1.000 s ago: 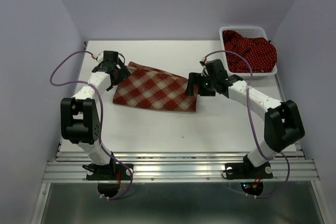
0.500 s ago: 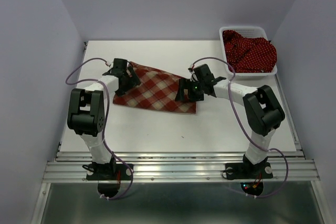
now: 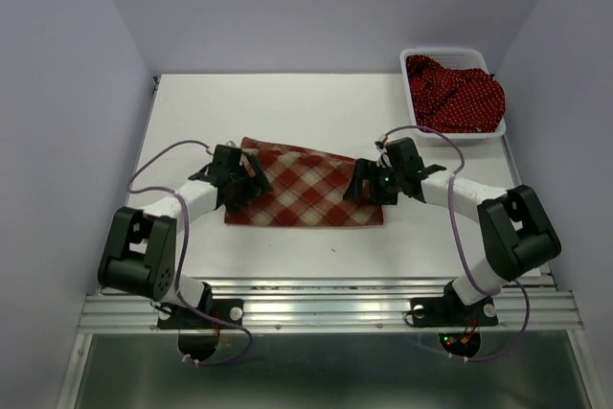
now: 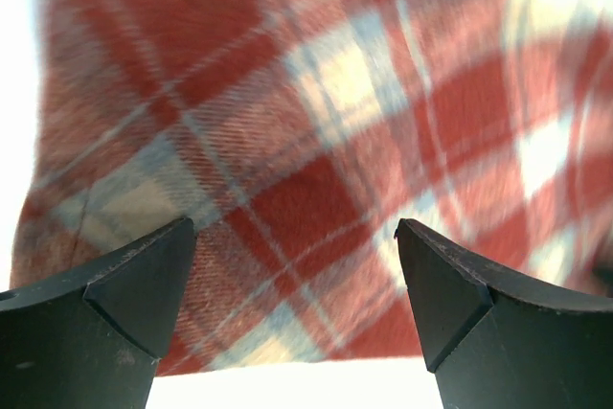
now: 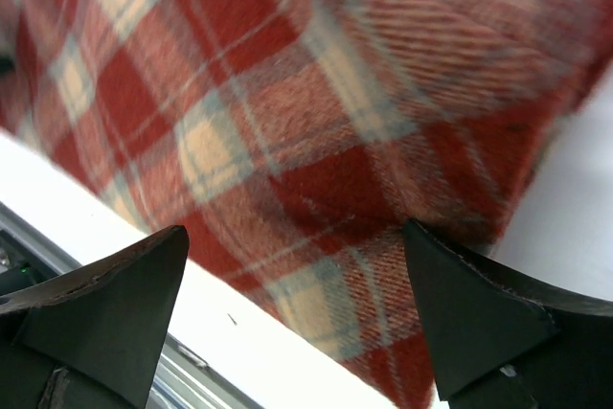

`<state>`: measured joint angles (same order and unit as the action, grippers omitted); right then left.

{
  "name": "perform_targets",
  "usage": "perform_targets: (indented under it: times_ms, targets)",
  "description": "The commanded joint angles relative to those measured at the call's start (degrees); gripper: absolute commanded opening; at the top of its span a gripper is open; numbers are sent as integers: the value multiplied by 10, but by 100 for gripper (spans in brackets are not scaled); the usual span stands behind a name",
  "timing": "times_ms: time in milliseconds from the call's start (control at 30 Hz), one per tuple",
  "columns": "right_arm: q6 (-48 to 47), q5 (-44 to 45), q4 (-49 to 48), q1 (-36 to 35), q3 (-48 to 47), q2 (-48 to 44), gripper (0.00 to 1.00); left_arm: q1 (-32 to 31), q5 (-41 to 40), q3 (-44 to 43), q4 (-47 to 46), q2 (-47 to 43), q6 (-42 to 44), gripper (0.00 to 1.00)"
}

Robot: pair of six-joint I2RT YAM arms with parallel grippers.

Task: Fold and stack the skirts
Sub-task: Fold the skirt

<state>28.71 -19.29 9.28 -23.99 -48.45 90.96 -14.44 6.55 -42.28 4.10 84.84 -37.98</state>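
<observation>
A: Left wrist view: left gripper (image 4: 297, 265) jaws spread wide, empty, hovering over the checked skirt (image 4: 316, 141). Right gripper (image 5: 297, 275) likewise spread, holding nothing, at the other end.
B: Orientation?
A: Skirt lies flat on the table (image 3: 287, 102), long axis left-right, roughly along the near edge. Right end looks narrower, probably the waist.
B: Progress?
A: Early, I judge. A fold evident; dotted skirts (image 3: 455, 93) heaped in the basket (image 3: 445, 50); nothing stacked.

White table (image 3: 316, 102) boxed in by pale lilac walls (image 3: 326, 7) on three sides, ribbed metal rail (image 3: 326, 306) ran along its near edge, grey surface (image 3: 326, 375) below was possibly floor, light fell soft and even.
</observation>
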Motion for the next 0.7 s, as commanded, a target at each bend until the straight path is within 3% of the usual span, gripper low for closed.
perform_targets:
  times_ms: [0,100,267,433,533,667]
  targets:
    - [-19,16,61,24,28,-38,100,-64,35,55,136,-92,-49,99]
    - [-37,9,92,30,5,-75,100,-86,13,38,188,-183,-59,99]
    - [-55,62,125,43,-37,-133,100,-87,-129,-41,227,-250,-47,99]
    - [-48,121,175,104,-49,-141,100,-55,-200,-96,226,-177,-39,99]
    - [-49,82,175,157,-35,-139,100,-25,-195,-110,208,-121,-19,99]
    - [-77,39,172,163,-29,-118,100,-7,-144,-104,167,-79,5,99]
